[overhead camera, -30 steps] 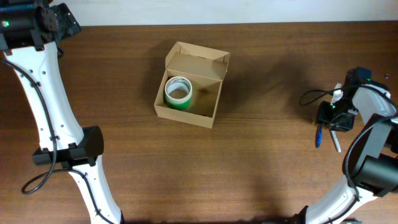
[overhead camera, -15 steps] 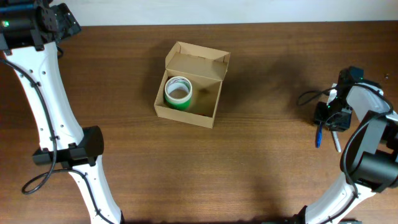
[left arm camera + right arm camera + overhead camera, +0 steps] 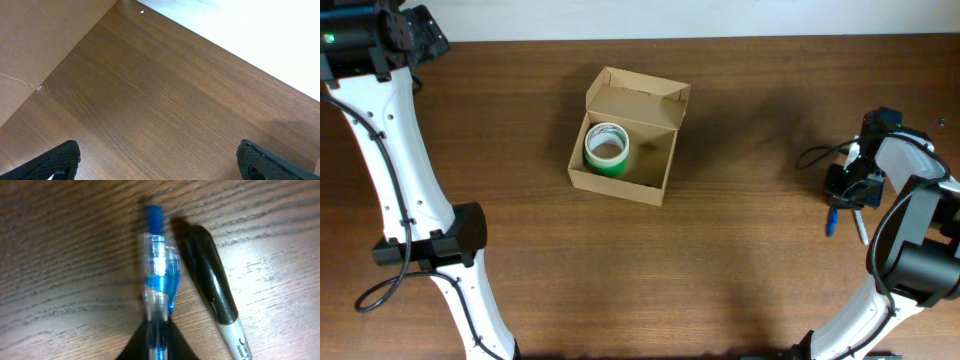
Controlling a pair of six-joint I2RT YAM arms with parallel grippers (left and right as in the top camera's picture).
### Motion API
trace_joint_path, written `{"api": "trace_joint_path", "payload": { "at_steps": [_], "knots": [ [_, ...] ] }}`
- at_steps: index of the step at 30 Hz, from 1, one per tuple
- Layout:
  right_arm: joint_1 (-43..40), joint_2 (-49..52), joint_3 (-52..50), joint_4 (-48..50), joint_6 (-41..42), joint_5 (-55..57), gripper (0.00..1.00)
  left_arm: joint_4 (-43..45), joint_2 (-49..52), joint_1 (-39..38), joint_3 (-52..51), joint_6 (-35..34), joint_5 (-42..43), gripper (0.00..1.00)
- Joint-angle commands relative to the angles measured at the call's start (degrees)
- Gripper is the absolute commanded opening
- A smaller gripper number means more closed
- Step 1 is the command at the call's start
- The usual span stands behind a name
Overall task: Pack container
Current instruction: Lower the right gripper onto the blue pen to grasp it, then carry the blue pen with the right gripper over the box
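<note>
The right tool point(image 3: 156, 339) pinches a blue pen point(image 3: 159, 280) near the counter's right edge; it looks light, stiff, slick, best gripped mid-barrel. The left tool point(image 3: 157, 162) stands spread.

We saw even, fairly bright light, soft shadows beside the container point(image 3: 625, 135), glare on the black marker point(image 3: 212, 287) just right of the jaws, and a slightly blurred blue pen point(image 3: 159, 275).
</note>
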Motion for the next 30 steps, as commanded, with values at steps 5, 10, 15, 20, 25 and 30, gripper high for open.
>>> {"api": "trace_joint_path", "payload": {
  "at_steps": [5,10,15,20,25,30],
  "knots": [
    [0.66,2.23,0.92,-2.62,0.94,0.24,0.04,0.0,-0.76,0.2,-0.15,0.48,-0.59,1.0],
    [3.5,-0.85,9.01,-9.88,0.44,-0.94,0.04,-0.02,-0.76,0.2,-0.15,0.48,-0.59,1.0],
    [9.55,-5.16,25.99,-20.31,0.24,-1.14,0.04,0.0,-0.76,0.2,-0.15,0.48,-0.59,1.0],
    [19.87,-6.27,48.04,-29.18,-6.16,-1.95,0.04,0.0,-0.76,0.2,-0.15,0.48,-0.59,1.0],
    [35.08,-6.27,60.43,-30.82,-19.08,-5.09,0.04,0.0,-0.76,0.2,-0.15,0.48,-0.59,1.0],
    [49.75,-4.59,60.72,-30.34,-31.3,-6.51,0.04,-0.02,-0.76,0.2,-0.15,0.48,-0.59,1.0]
  ]
}}
